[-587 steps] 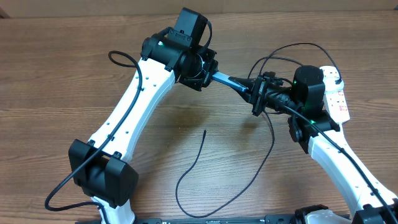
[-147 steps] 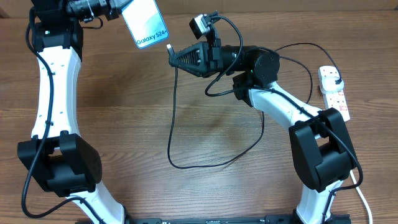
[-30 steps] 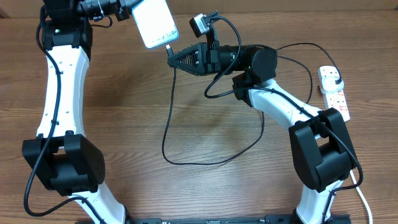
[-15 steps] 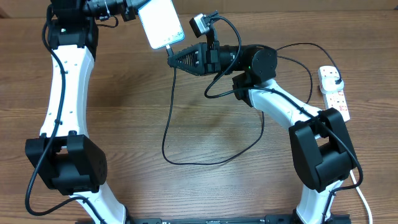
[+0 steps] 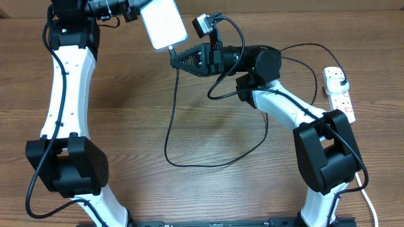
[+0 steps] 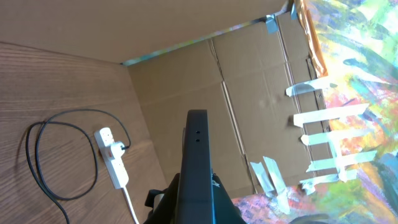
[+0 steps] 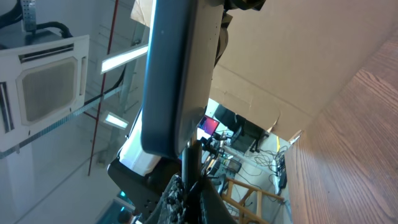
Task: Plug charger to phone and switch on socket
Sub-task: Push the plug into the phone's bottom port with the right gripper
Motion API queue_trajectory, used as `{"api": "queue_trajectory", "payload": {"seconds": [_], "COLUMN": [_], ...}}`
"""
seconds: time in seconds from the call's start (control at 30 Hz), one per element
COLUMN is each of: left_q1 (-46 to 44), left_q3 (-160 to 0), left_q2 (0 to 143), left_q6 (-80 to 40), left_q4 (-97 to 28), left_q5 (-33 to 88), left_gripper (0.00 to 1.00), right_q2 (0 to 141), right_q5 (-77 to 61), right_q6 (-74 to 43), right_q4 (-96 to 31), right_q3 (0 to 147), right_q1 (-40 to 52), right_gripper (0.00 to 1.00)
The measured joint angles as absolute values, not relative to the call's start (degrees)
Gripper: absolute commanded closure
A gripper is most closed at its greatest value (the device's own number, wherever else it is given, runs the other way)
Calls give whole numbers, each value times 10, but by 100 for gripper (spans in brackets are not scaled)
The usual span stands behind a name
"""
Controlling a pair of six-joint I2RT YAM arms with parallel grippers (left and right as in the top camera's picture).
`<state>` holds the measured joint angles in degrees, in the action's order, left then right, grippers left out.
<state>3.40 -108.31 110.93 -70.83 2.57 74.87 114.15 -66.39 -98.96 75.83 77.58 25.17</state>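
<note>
Both 2 arms are raised: the left gripper point(image 5: 134, 11) clasps the phone point(image 5: 163, 23), the right gripper point(image 5: 175, 58) pinches the charger point(image 5: 172, 120) tip against the phone's near edge. The socket point(image 5: 339, 94) lies far right.

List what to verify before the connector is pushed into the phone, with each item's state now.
1. Left gripper shut on the phone, held off the table: ok.
2. Right gripper shut on the charger at its connector end: ok.
3. Connector meets the phone's lower edge: ok in the overhead view. Whether it is lined up with the port, or seated, cannot tell.
4. Slack in the cable: ok, a loose loop lies on the table.
5. Charger's plug in the socket: ok, a plug with a black cable sits at its far end.
6. Socket switch on: cannot tell.
</note>
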Motion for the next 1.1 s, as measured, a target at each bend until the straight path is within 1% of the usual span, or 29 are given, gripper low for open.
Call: {"api": "queue_trajectory", "payload": {"seconds": [1.1], "left_q1": [34], "left_q3": [-1083], "left_q2": [1109], "left_q6": [-708], "left_q4": [26], "left_q5": [747], "left_gripper": [96], "right_q2": [1141], "right_q5": [-658], "right_q6": [-989], "right_q4": [758], "right_q3": [776], "right_q1": [251], "right_gripper": [96]}}
